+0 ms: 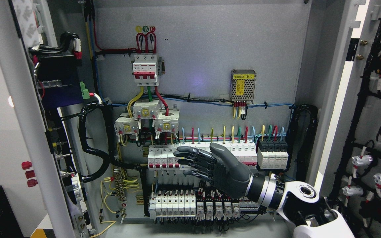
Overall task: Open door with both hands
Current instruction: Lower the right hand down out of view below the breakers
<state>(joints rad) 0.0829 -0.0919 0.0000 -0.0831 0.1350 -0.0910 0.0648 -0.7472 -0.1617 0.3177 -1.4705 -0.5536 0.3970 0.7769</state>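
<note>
The electrical cabinet stands with both doors swung wide. The left door [18, 109] hangs open at the left edge and the right door [372, 125] at the right, its inner face carrying black cable looms. My right hand [207, 163] reaches in from the lower right, its grey fingers [190, 158] stretched out and relaxed in front of the row of white breakers [164, 157]. It holds nothing. My left arm does not show.
Inside on the grey back panel [203, 49] sit a red-and-white main breaker [146, 69], a metal power supply [242, 85], several coloured wires, and a lower row of breakers [174, 203]. A thick black cable bundle [91, 148] loops at the left.
</note>
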